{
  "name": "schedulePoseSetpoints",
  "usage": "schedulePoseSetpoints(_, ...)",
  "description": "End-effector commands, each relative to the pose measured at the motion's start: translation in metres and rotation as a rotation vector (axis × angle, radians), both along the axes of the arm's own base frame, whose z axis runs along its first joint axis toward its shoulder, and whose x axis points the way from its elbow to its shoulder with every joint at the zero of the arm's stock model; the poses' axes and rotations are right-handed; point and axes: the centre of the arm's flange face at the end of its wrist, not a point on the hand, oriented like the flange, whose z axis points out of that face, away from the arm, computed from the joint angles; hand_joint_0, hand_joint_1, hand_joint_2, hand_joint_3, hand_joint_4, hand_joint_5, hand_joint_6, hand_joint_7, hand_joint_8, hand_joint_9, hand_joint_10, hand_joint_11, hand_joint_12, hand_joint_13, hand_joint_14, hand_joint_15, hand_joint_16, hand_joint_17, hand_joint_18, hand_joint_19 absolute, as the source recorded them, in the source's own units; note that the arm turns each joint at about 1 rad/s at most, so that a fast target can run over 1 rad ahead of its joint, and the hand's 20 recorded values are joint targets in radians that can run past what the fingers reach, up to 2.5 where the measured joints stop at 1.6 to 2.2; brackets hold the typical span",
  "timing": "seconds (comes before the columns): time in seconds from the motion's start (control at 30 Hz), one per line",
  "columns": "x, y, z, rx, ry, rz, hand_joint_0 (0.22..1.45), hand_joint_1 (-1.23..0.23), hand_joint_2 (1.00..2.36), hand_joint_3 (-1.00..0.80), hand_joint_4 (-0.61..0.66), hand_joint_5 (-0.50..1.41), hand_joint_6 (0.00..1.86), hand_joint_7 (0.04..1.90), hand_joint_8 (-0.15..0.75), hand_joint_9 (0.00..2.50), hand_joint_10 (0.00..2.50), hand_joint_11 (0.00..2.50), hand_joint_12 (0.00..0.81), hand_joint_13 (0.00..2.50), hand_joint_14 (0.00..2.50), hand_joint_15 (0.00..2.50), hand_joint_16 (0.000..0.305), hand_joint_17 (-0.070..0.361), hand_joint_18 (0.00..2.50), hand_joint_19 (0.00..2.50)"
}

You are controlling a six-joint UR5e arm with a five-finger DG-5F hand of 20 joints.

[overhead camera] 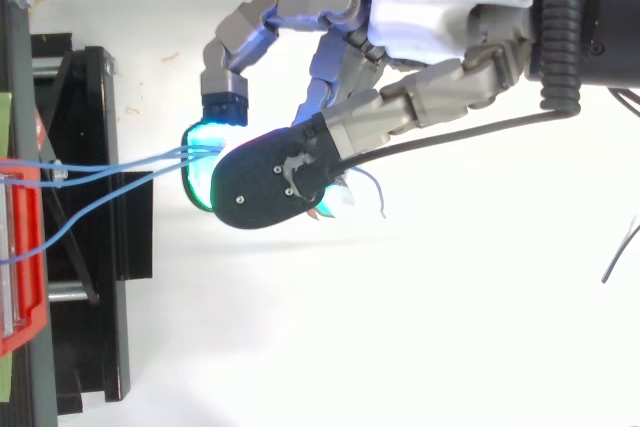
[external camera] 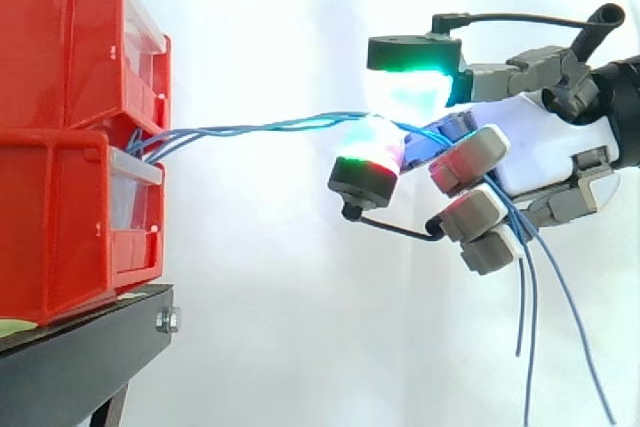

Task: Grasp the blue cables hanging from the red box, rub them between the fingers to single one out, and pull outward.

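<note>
Several thin blue cables (external camera: 250,128) run from the gap between the two stacked red boxes (external camera: 80,137) out to the right, nearly level and taut. My hand (external camera: 540,147) comes in from the right and pinches the cables between a green-glowing pad (external camera: 410,87) above and a red-and-white-glowing pad (external camera: 368,152) below. Its other fingers are curled under the palm. Behind the pinch the loose cable ends (external camera: 530,297) hang down. From above, the cables (overhead camera: 110,172) fan from the red box (overhead camera: 25,247) into the glowing fingertips (overhead camera: 205,162).
The red boxes stand on a black stand (external camera: 85,357) at the left, whose edge juts out below them. A white curtain backs the scene. Open air lies between the boxes and my hand.
</note>
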Motion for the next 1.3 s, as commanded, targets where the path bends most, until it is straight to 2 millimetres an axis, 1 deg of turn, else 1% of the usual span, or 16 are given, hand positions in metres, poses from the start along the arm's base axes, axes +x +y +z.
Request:
schedulePoseSetpoints(0.0, 0.000, 0.000, 0.001, 0.001, -0.001, 0.000, 0.62, -0.79, 1.01, -0.17, 0.09, -0.15, 0.88, 0.92, 0.326, 1.34, 0.02, 1.09, 0.401, 1.19, 0.03, 0.85, 0.060, 0.135, 1.00, 0.87)
schedulePoseSetpoints(0.1, 0.000, 0.000, 0.004, 0.001, -0.006, 0.000, 0.64, -0.84, 1.01, -0.19, 0.06, -0.16, 0.89, 0.93, 0.314, 1.30, 0.02, 1.10, 0.386, 1.17, 0.03, 0.84, 0.057, 0.128, 0.98, 0.87)
schedulePoseSetpoints(0.23, 0.000, 0.000, 0.005, 0.001, -0.001, 0.000, 0.69, -0.88, 1.01, -0.31, 0.04, -0.17, 0.89, 0.94, 0.296, 1.26, 0.02, 1.11, 0.371, 1.13, 0.03, 0.84, 0.053, 0.120, 0.94, 0.86)
schedulePoseSetpoints(0.3, 0.000, 0.001, 0.006, 0.001, 0.002, 0.001, 0.72, -0.88, 1.01, -0.43, 0.06, -0.17, 0.89, 0.90, 0.291, 1.25, 0.02, 1.10, 0.370, 1.13, 0.03, 0.83, 0.053, 0.119, 0.94, 0.84)
schedulePoseSetpoints(0.4, 0.000, 0.001, 0.008, 0.001, 0.002, 0.001, 0.70, -0.88, 1.00, -0.50, 0.10, -0.16, 0.89, 0.88, 0.296, 1.25, 0.02, 1.09, 0.369, 1.13, 0.03, 0.84, 0.053, 0.119, 0.94, 0.84)
schedulePoseSetpoints(0.43, 0.000, 0.002, 0.008, 0.001, 0.002, 0.003, 0.67, -0.86, 1.00, -0.50, 0.12, -0.16, 0.88, 0.90, 0.295, 1.27, 0.02, 1.09, 0.366, 1.13, 0.03, 0.84, 0.053, 0.119, 0.94, 0.85)
schedulePoseSetpoints(0.5, 0.000, 0.001, 0.009, 0.001, 0.000, 0.001, 0.63, -0.83, 1.00, -0.50, 0.11, -0.15, 0.88, 0.92, 0.294, 1.29, 0.03, 1.10, 0.367, 1.14, 0.03, 0.85, 0.052, 0.118, 0.94, 0.87)
schedulePoseSetpoints(0.6, 0.000, 0.002, 0.010, 0.002, -0.001, 0.002, 0.54, -0.72, 1.00, -0.50, 0.07, -0.15, 0.88, 0.91, 0.302, 1.33, 0.02, 1.10, 0.377, 1.17, 0.03, 0.86, 0.054, 0.122, 0.95, 0.89)
schedulePoseSetpoints(0.73, 0.001, 0.001, 0.011, 0.002, 0.000, 0.001, 0.51, -0.65, 1.00, -0.50, 0.08, -0.14, 0.88, 0.90, 0.308, 1.35, 0.02, 1.07, 0.388, 1.18, 0.03, 0.86, 0.056, 0.127, 0.97, 0.90)
schedulePoseSetpoints(0.87, 0.001, 0.003, 0.013, 0.001, 0.000, 0.004, 0.51, -0.62, 1.00, -0.50, 0.08, -0.14, 0.87, 0.90, 0.313, 1.36, 0.02, 1.09, 0.389, 1.19, 0.03, 0.85, 0.057, 0.128, 0.98, 0.90)
schedulePoseSetpoints(0.97, 0.001, 0.003, 0.013, 0.000, -0.003, 0.005, 0.54, -0.62, 1.00, -0.50, 0.07, -0.14, 0.87, 0.90, 0.301, 1.37, 0.02, 1.09, 0.380, 1.18, 0.03, 0.86, 0.055, 0.124, 0.96, 0.91)
schedulePoseSetpoints(1.0, 0.002, 0.003, 0.013, 0.000, -0.004, 0.005, 0.59, -0.65, 1.00, -0.46, 0.06, -0.14, 0.86, 0.92, 0.295, 1.36, 0.03, 1.09, 0.368, 1.17, 0.03, 0.86, 0.053, 0.118, 0.94, 0.92)
schedulePoseSetpoints(1.03, 0.002, 0.003, 0.013, 0.000, -0.004, 0.006, 0.60, -0.66, 1.00, -0.43, 0.05, -0.14, 0.86, 0.93, 0.291, 1.36, 0.03, 1.11, 0.366, 1.17, 0.03, 0.86, 0.052, 0.117, 0.94, 0.93)
schedulePoseSetpoints(1.13, 0.002, 0.003, 0.013, 0.000, -0.007, 0.005, 0.61, -0.71, 1.01, -0.31, 0.04, -0.14, 0.87, 0.96, 0.302, 1.37, 0.03, 1.10, 0.384, 1.19, 0.03, 0.85, 0.055, 0.124, 0.97, 0.90)
schedulePoseSetpoints(1.2, 0.002, 0.003, 0.013, 0.000, -0.007, 0.005, 0.62, -0.78, 1.01, -0.21, 0.06, -0.14, 0.88, 0.97, 0.323, 1.36, 0.02, 1.08, 0.400, 1.20, 0.03, 0.84, 0.060, 0.134, 1.01, 0.86)
schedulePoseSetpoints(1.27, 0.001, 0.003, 0.014, 0.000, -0.007, 0.005, 0.63, -0.82, 1.01, -0.18, 0.04, -0.14, 0.89, 1.00, 0.319, 1.34, 0.02, 1.10, 0.397, 1.19, 0.03, 0.84, 0.058, 0.131, 1.00, 0.86)
